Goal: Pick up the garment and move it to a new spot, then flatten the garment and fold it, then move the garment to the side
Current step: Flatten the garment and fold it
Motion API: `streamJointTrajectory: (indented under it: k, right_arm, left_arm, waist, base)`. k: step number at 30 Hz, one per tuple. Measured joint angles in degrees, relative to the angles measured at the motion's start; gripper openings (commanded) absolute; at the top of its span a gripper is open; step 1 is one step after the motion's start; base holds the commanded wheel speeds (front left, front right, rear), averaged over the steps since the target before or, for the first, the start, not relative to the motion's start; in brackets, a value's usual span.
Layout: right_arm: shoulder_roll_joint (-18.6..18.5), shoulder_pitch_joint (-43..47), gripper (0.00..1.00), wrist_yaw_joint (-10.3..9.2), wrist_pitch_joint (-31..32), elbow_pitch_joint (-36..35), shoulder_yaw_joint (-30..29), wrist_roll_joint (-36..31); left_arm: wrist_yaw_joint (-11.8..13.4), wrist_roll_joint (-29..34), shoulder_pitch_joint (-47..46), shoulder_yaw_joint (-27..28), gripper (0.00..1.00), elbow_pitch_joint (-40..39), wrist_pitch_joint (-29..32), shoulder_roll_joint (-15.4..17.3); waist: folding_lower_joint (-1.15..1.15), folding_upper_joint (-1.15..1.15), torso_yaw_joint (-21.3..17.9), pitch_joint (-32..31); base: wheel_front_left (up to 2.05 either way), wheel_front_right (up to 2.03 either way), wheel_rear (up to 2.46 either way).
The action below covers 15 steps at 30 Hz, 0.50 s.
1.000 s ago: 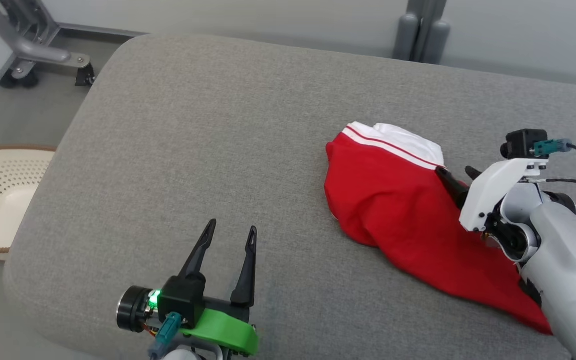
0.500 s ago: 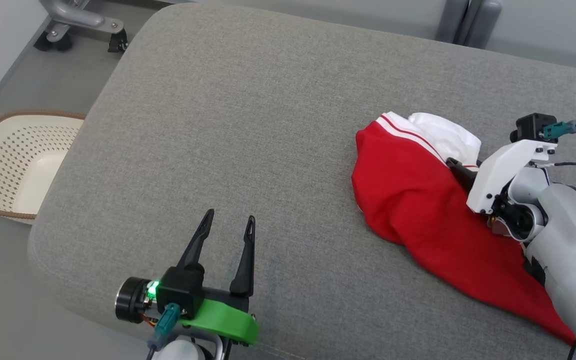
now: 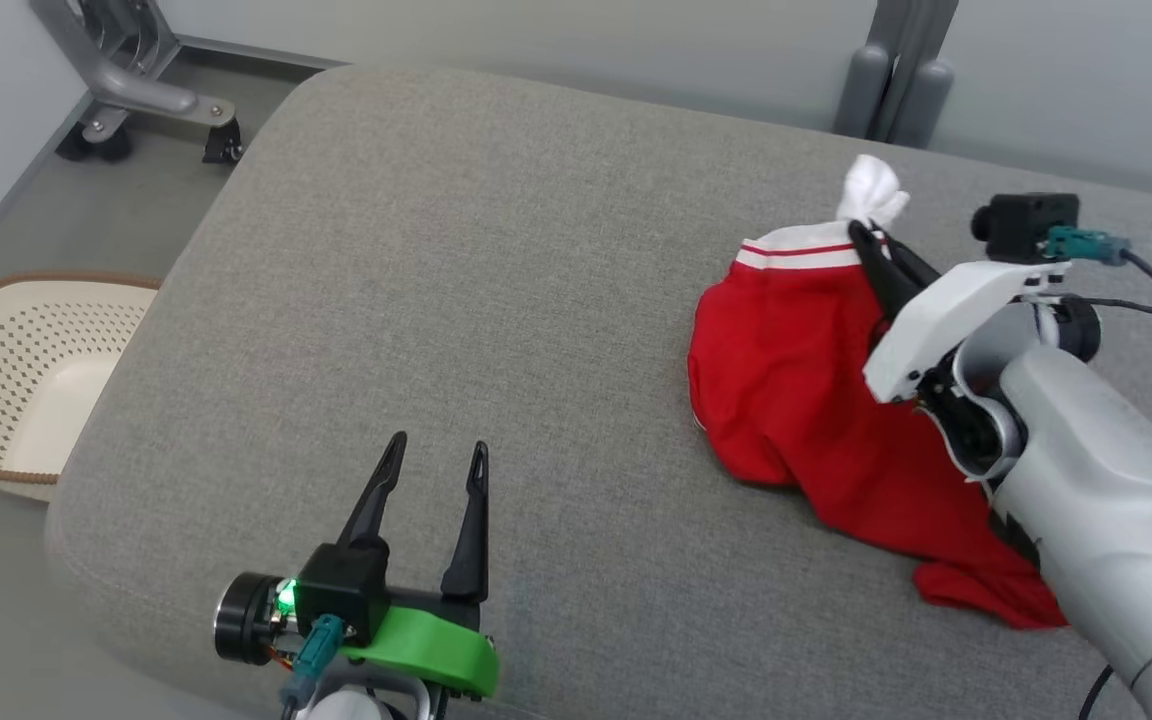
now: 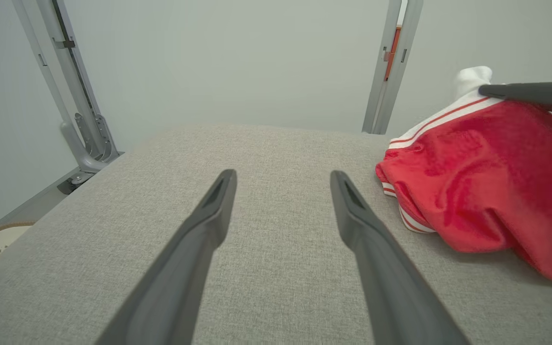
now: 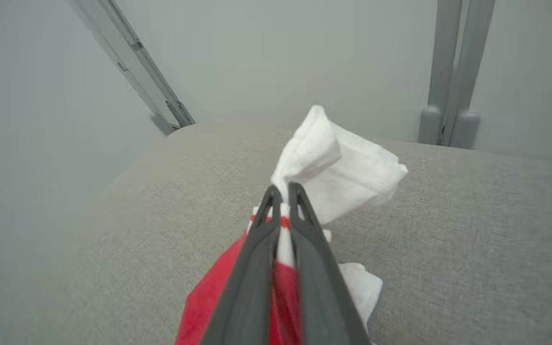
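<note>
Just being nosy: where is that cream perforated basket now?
In the head view, the basket sits on the floor at the far left, beside the left edge of the grey cushion.

1. The table (image 3: pixel 486 250) takes the middle, with the floor (image 3: pixel 86 210) to its left and a wall (image 3: pixel 536 30) behind.
2. The garment (image 3: pixel 796 400) lies on the table's right part, trailing towards the front right.
3. The right end effector (image 3: pixel 861 235) is at the garment's far edge, jaws closed on a fold raised off the table.
4. The left end effector (image 3: pixel 439 445) hangs over the front left, jaws apart, well apart from the garment on its right.
5. A basket (image 3: pixel 26 350) stands on the floor, left of the table.
6. A wheeled frame (image 3: pixel 136 90) stands behind the basket, and a post (image 3: pixel 896 90) rises behind the garment.
</note>
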Motion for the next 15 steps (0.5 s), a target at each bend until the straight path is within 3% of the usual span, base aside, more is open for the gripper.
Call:
streamJointTrajectory:
  k: [8,13,14,15]
  right_arm:
    - [1.65,8.37,0.00,0.01,-0.14,-13.82,10.90,-0.29]
    - [2.94,14.60,0.00,0.01,2.71,-17.55,15.68,-2.57]
    - [3.28,15.73,0.11,0.01,3.42,-17.73,16.44,-2.99]
    - [3.68,16.99,0.45,0.01,3.79,-17.74,16.89,-3.60]
  left_arm:
    - [-0.63,0.86,2.82,2.34,1.00,0.54,0.00,-0.01]
    - [-1.19,1.52,4.94,3.97,1.00,0.63,0.00,-0.01]
    - [-1.32,1.64,5.36,4.28,1.00,0.64,0.00,-0.01]
    - [-1.38,1.69,5.71,4.59,1.00,0.65,0.00,-0.01]
  waist:
    - [0.00,0.00,-1.48,-4.87]
    - [0.00,0.00,-2.49,-7.47]
    - [0.00,0.00,-2.73,-7.95]
    - [0.00,0.00,-3.00,-8.40]
  base:
    - [0.00,0.00,0.00]
    - [0.00,0.00,0.00]
    - [0.00,0.00,0.00]
    - [0.00,0.00,0.00]
